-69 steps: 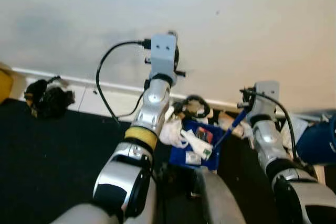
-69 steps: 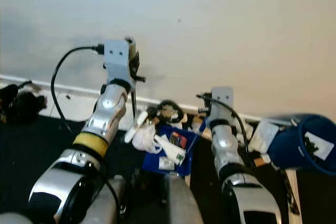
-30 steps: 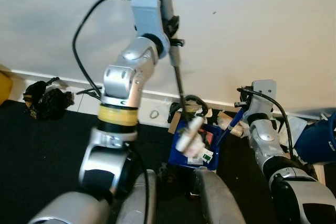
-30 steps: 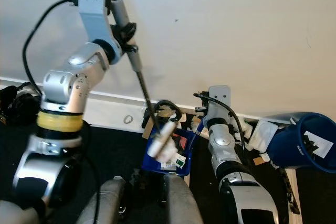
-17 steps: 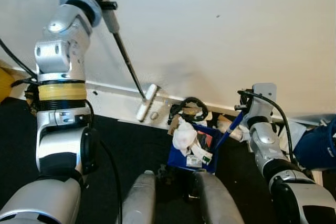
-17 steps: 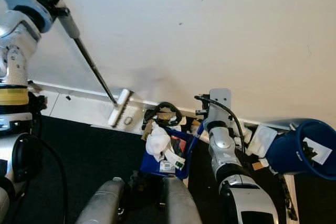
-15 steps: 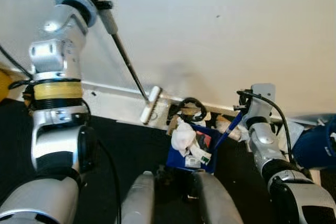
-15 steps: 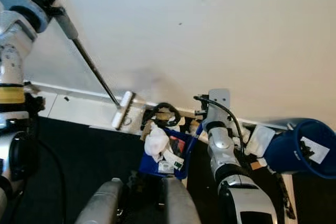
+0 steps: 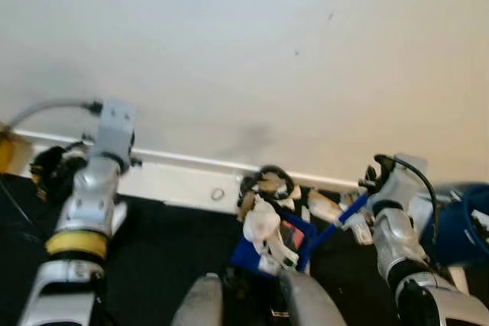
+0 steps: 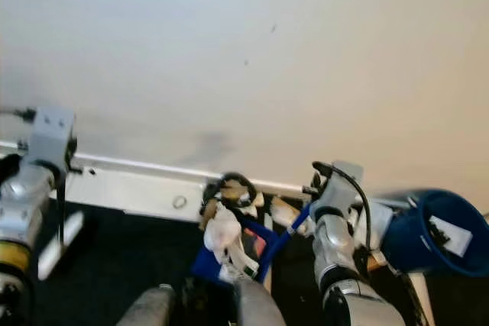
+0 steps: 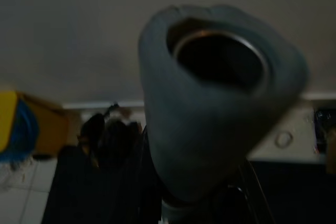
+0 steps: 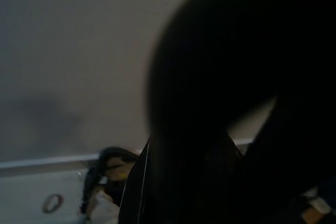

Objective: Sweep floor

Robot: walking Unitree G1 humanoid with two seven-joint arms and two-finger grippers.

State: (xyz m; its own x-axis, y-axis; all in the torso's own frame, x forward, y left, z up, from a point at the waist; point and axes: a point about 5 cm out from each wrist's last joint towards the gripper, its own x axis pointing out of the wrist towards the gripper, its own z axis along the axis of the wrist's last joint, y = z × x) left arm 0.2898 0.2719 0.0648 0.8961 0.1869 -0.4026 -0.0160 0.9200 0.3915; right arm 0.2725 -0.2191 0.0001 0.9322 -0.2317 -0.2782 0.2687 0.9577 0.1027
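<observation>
The robot's grey legs (image 9: 202, 303) stand on the dark floor (image 9: 160, 250). Between and just beyond them lies a blue dustpan (image 9: 294, 236), heaped with crumpled white paper (image 9: 260, 223) and wrappers. Its blue handle (image 9: 341, 219) slants up toward the right arm (image 9: 390, 227), which is bent low with the wrist close to the handle's end; whether that grip is clenched cannot be told, and the right wrist view is mostly dark.

The left arm (image 9: 92, 188) is lowered at the left, forearm pointing toward the wall. The brush (image 11: 220, 103) runs along it: its hollow grey handle end looms before the left wrist camera, and its blurred white head (image 10: 61, 246) hangs low beside the arm over the floor. Whether that grip is clenched on it cannot be told.

At the right, just beyond the right arm, a blue bin (image 10: 439, 227) lies tilted with a white scrap (image 10: 443, 234) inside. A black cable coil (image 9: 263, 181) sits behind the dustpan, a small ring (image 9: 218, 194) on the white floor tiles, and a black bundle (image 9: 50, 169) farther left. Behind rises the wall (image 9: 244, 51).
</observation>
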